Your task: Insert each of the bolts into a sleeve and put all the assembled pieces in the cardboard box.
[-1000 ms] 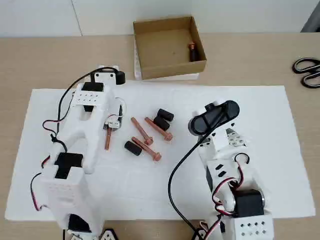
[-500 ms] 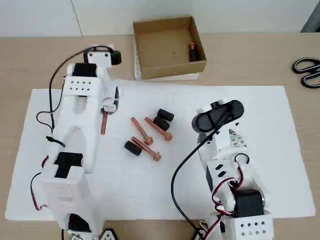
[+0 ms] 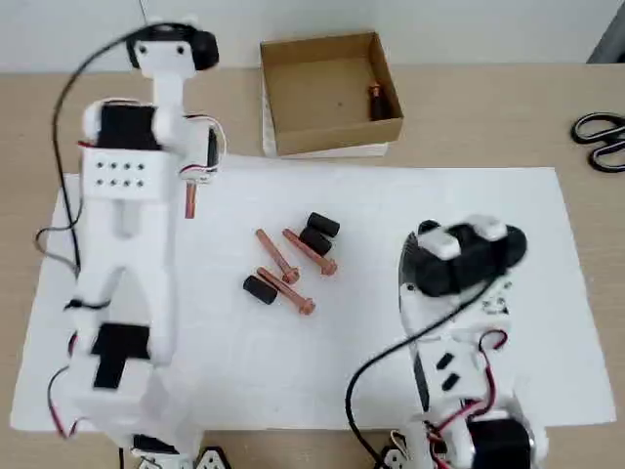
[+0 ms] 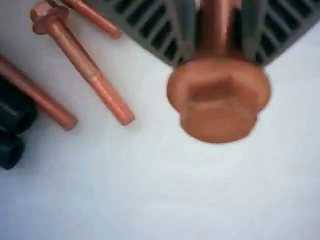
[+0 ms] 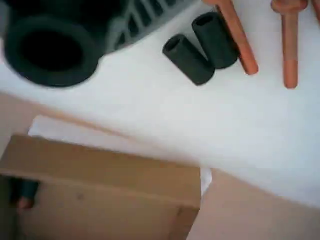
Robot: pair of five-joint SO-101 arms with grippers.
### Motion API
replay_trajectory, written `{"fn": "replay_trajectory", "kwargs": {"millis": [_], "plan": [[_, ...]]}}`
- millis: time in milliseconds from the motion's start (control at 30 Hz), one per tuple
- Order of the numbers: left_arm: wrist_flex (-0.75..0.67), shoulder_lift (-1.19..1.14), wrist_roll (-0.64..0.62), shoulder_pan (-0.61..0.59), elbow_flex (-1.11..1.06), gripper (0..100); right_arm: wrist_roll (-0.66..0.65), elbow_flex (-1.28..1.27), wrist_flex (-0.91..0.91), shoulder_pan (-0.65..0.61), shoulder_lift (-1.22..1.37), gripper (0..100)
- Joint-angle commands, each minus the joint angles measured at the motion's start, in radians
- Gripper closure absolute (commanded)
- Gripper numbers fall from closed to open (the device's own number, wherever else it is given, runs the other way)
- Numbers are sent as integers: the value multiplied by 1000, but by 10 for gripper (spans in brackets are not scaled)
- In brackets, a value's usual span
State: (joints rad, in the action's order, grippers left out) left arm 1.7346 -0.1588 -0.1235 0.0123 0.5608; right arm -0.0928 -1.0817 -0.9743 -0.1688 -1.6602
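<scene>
Table [image 3: 488, 117]: carries everything, with the box at its far side, opposite the arms.
Sheet [image 3: 469, 205]: white, running from the box's near side back to the arms. Probably a plain work surface where small parts show up well.
Left arm [image 3: 127, 244]: stretched to a spot off the box's near-left corner.
Right arm [image 3: 459, 332]: well back from the box, off its near-right side, wrist over the sheet.
Box [image 3: 293, 88]: open-topped cardboard, where assembled pieces go.
Scissors [image 3: 601, 137]: on bare table far to the box's right, no part in this job.
Left gripper [image 4: 217, 27]: jaws clamped on the shank of the held bolt [image 4: 218, 100]. The head sticks out past the fingertips, clear of the sheet.
Right gripper [image 5: 85, 20]: jaws clamped on the held sleeve [image 5: 50, 50]. Its bore is left open, seemingly so the other arm can feed a bolt in.
Loose bolts [image 3: 276, 256]: three lying mid-sheet, in front of the box.
Loose sleeves [image 3: 314, 240]: three among those bolts. Two touch each other on the side nearer the box, and one lies farther from it.
Finished piece [image 3: 376, 101]: inside the box against its right wall.
Stage: one of five pairs looks done, and the held parts have yet to be joined.
</scene>
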Motion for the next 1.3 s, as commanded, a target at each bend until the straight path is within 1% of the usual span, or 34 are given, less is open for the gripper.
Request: {"fn": "replay_trajectory", "kwargs": {"millis": [0, 67, 167, 267, 367, 467, 500, 633, 700, 800, 967, 1100, 1200, 1267], "plan": [[17, 189, -6, 41, -50, 993, 11, -6, -1, -5, -111, 995], [15, 239, -8, 61, -102, 993, 11, -55, -1, -4, -156, 995], [-9, 296, -14, 97, -186, 993, 12, -129, 7, -4, -154, 995], [-54, 327, -104, 130, -245, 993, 14, -198, 41, -8, -151, 995], [-129, 339, -199, 147, -277, 993, 14, -267, 82, -8, -151, 995], [-186, 334, -255, 170, -302, 993, 21, -319, 102, -45, -151, 995], [-196, 333, -259, 183, -311, 993, 43, -333, 97, -65, -151, 995], [-245, 338, -256, 259, -354, 993, 210, -368, 99, -148, -151, 995], [-285, 339, -256, 296, -377, 993, 252, -368, 99, -196, -151, 995], [-373, 334, -256, 328, -426, 993, 249, -377, 101, -243, -151, 995], [-528, 341, -259, 371, -519, 993, 190, -407, 101, -286, -151, 995], [-588, 341, -261, 413, -558, 994, 190, -414, 91, -291, -151, 995], [-655, 345, -281, 414, -591, 994, 190, -416, 81, -291, -151, 995], [-658, 399, -285, 414, -591, 994, 189, -416, 79, -291, -151, 995]]}}
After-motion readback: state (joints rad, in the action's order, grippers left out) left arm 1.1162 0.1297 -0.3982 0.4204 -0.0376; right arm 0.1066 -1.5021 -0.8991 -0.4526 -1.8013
